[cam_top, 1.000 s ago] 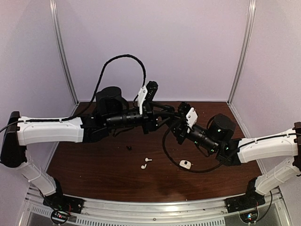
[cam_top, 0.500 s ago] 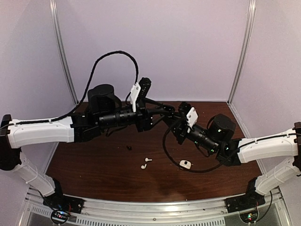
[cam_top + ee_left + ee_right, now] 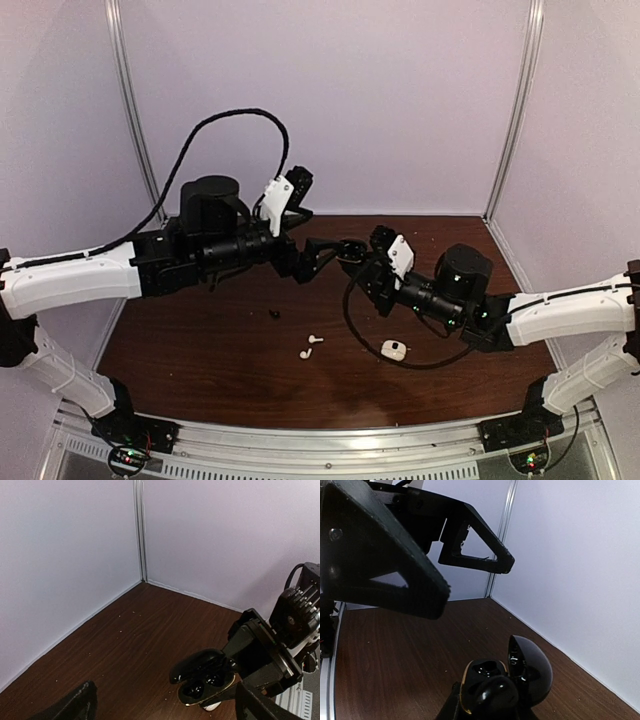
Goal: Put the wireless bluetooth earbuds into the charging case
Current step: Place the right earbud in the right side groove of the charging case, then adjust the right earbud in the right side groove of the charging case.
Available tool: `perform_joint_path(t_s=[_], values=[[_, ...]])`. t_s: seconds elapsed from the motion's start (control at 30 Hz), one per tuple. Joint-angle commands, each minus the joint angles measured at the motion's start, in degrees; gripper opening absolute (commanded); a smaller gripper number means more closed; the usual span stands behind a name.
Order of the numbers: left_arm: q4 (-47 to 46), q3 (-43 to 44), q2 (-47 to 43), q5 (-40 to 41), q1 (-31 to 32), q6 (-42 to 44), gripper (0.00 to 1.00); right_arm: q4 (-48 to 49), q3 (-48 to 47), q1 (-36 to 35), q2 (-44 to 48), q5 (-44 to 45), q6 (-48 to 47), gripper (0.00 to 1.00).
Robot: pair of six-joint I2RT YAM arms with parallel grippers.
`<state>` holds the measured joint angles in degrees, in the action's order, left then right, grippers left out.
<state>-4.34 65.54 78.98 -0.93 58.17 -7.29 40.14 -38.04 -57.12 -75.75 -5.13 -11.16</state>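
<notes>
While the right gripper point(image 3: 365, 265) is clamping the open, glossy black clamshell charging case point(image 3: 202, 680) above the dark wooden table point(image 3: 200, 350), the wide-spread, empty left gripper point(image 3: 325, 252) beside it is probably best going straight down onto the stubby black earbud point(image 3: 274, 314) lying near the white stemmed earbuds point(image 3: 310, 346).

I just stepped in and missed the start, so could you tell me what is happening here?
The right arm's fingers are shut on the open black charging case, held above the table. The left arm's fingers stand open beside it, holding nothing. Two white earbuds, a black earbud and a small white case lie on the table.
</notes>
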Motion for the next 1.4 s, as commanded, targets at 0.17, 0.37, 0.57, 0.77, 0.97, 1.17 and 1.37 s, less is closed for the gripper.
perform_joint_path(t_s=[0.17,0.37,0.57,0.77,0.97,1.17,1.37], values=[[13.0,6.6,1.6,-3.0,-0.2,5.3,0.98,-7.7,-2.6,0.2,2.6,-3.9,2.0,0.00],[6.5,5.7,3.8,-0.4,-0.2,-3.8,0.98,-11.2,-4.4,0.2,2.8,4.1,2.1,0.00],[3.1,6.4,6.0,0.1,0.3,-8.0,0.98,-13.0,-5.6,0.1,2.1,9.3,2.4,0.00],[1.2,7.6,8.0,0.1,0.8,-9.4,0.98,-13.2,-5.6,0.0,1.4,11.8,2.1,0.00],[0.2,9.3,10.1,0.1,1.4,-10.2,0.98,-13.8,-6.2,-0.1,0.8,12.7,1.8,0.00],[0.2,10.8,11.4,2.1,1.6,-10.1,0.98,-14.0,-6.7,-0.2,0.2,12.5,1.5,0.00],[1.4,12.2,12.6,4.8,1.6,-10.3,0.98,-14.0,-6.9,-0.6,0.0,12.2,1.0,0.00]])
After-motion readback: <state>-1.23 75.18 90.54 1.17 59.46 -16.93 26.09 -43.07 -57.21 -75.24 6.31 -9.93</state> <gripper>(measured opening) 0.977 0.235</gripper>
